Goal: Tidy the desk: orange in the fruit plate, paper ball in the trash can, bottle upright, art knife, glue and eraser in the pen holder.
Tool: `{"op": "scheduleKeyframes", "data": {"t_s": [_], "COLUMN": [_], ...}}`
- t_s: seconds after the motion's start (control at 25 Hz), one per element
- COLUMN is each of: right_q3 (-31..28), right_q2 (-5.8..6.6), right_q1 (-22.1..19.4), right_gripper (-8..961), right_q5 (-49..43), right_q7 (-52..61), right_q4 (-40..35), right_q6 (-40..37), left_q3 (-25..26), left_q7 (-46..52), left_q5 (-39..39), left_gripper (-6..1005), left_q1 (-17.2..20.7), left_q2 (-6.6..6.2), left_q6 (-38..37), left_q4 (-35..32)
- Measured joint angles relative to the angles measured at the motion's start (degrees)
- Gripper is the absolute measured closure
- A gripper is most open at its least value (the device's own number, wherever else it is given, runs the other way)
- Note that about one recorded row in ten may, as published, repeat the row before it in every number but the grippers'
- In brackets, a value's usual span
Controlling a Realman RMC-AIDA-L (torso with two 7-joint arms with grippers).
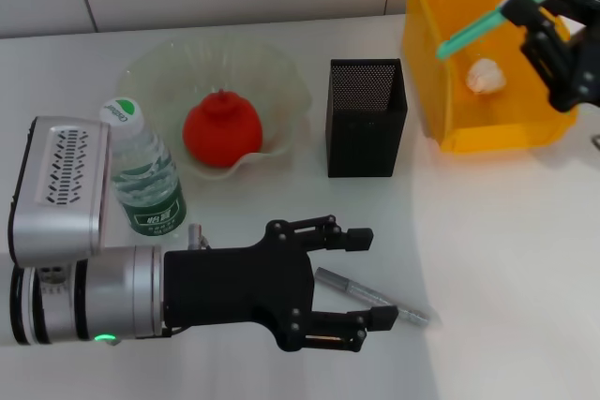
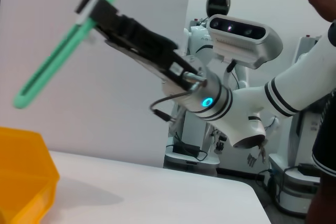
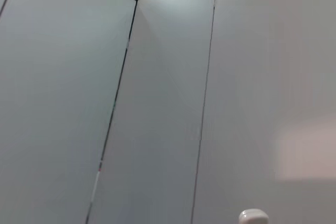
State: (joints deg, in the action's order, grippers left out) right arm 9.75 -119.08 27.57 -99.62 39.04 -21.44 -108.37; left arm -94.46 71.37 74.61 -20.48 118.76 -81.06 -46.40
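Note:
My left gripper is open low over the table, its fingers on either side of the silver art knife, which lies flat. Above the yellow trash can my right gripper is shut on the green glue, which tilts down toward the bin; the left wrist view shows the same gripper and glue. The paper ball lies inside the can. The orange rests in the fruit plate. The bottle stands upright. The black mesh pen holder stands at centre. The eraser is out of view.
A corner of the yellow bin shows in the left wrist view, with another robot and a person beyond the table. The right wrist view shows only wall panels and a white cap. Bare tabletop lies to the right of the knife.

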Motion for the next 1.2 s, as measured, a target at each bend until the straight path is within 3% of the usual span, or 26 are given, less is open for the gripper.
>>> {"op": "scheduleKeyframes", "data": {"t_s": [0.08, 0.48, 1.2], "right_q3": [0.07, 0.26, 5.42], "right_q2": [-0.1, -0.17, -0.28], "right_q1": [1.47, 4.66, 8.43], "right_gripper": [759, 758, 756], "right_q5": [0.0, -0.44, -0.57], "right_q7": [-5.33, -9.67, -9.77], "right_q4": [3.33, 9.09, 12.1], "right_q6": [3.28, 12.86, 25.84], "left_q3": [-0.31, -0.51, -0.47], "left_q7": [-0.01, 0.48, 0.58], "left_q5": [-0.07, -0.09, -0.07], "left_gripper": [184, 184, 184], "left_q1": [-0.26, -0.5, -0.62], "left_q2": [-0.01, -0.02, -0.02], "left_q6": [-0.04, -0.07, -0.06], "left_q4": [0.86, 1.26, 1.84]}}
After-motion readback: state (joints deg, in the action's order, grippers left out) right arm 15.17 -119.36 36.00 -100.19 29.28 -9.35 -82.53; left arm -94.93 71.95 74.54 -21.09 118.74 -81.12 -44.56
